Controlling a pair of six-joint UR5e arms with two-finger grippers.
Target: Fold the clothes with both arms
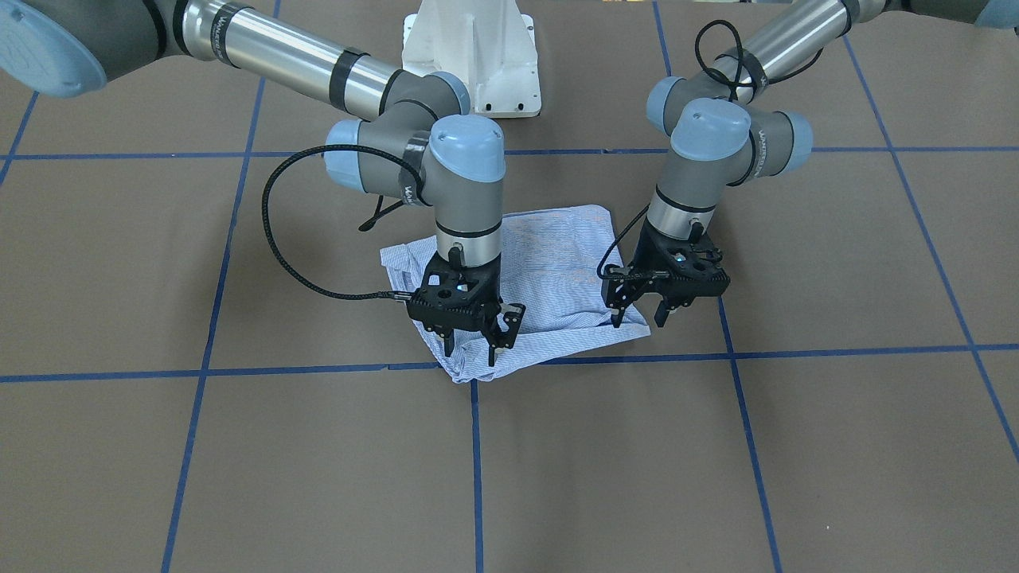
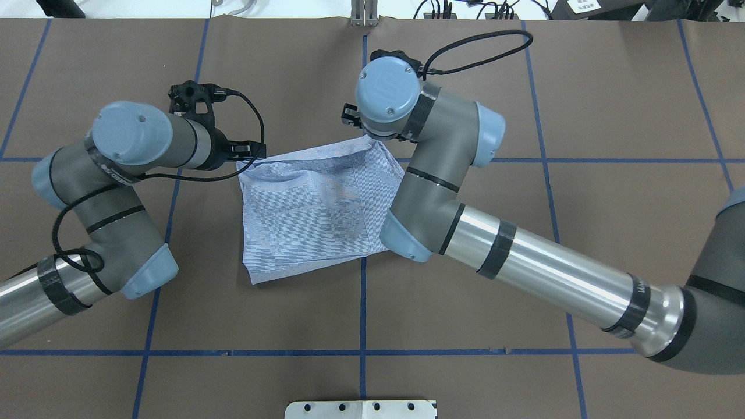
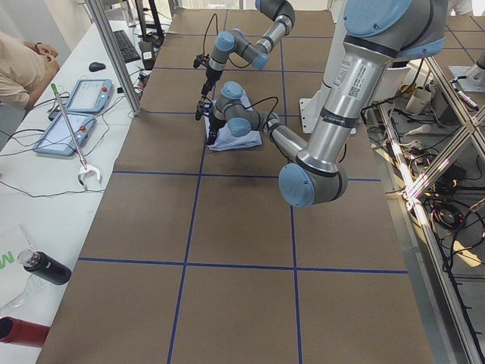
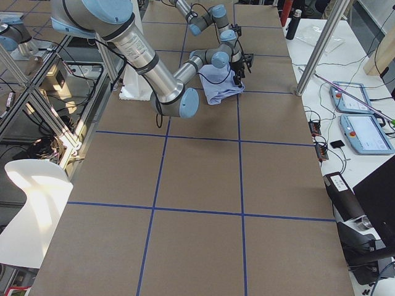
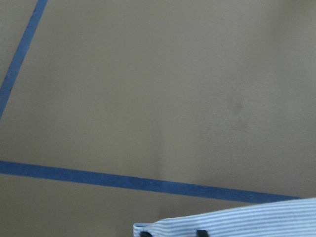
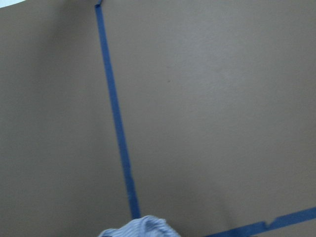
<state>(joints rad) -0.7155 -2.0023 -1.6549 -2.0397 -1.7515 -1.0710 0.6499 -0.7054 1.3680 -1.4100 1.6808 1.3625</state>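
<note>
The light blue striped shirt point(image 1: 549, 270) lies folded into a rough rectangle on the brown table, in the middle between both arms; it also shows in the overhead view point(image 2: 314, 209). My right gripper point(image 1: 472, 348) points down over the shirt's front corner nearest the operators' side, fingers spread, open. My left gripper point(image 1: 637, 317) stands at the shirt's other front corner, fingers spread, open, at the cloth's edge. In the left wrist view only a strip of the shirt's hem point(image 5: 237, 224) shows at the bottom. In the right wrist view a small bunch of cloth point(image 6: 138, 228) shows.
The white pedestal base point(image 1: 470, 56) stands behind the shirt. Blue tape lines point(image 1: 476, 461) grid the brown table. Beyond the far edge a side table carries tablets point(image 3: 72, 114) and bottles point(image 3: 45, 267). A person point(image 3: 23, 64) sits there.
</note>
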